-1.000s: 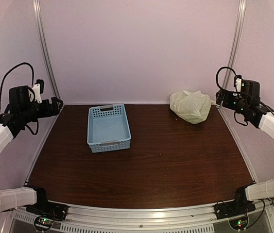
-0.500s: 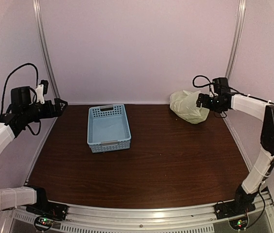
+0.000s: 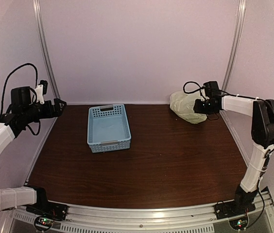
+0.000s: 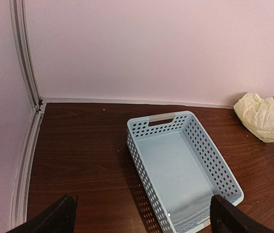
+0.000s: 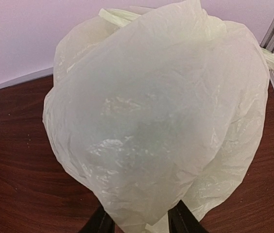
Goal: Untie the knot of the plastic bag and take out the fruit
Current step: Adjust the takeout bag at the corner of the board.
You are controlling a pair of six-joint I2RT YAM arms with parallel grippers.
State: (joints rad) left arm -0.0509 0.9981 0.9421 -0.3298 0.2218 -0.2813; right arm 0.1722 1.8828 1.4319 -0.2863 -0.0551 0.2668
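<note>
From above, a light blue basket with perforated walls sits left of centre on the dark wooden counter. The plastic bag, pale yellow-green and bunched into a lump, lies well to the right of the basket and a little farther back, against the rear wall. The right pincer is at the bag's right side and touches the plastic. From this view its fingers are too small to read. The left pincer hangs in the air well to the left of the basket, above the counter's left edge, and touches nothing.

The left wrist view looks down on the basket, which has nothing in it. The left pincer is released, with one dark finger well left of the basket and the other overlapping its near end. The bag lies to the right of the basket, apart from it.

In the right wrist view, the bag fills nearly the whole picture, crinkled and cloudy. A dull greenish shade shows through the plastic, but the fruit inside cannot be made out. A rolled strip of plastic shows at the bag's top, and I cannot tell whether it is the knot. The right pincer stands partly closed, its two fingers on either side of the bag's lowest fold. I cannot tell whether they are pinching it.
</note>
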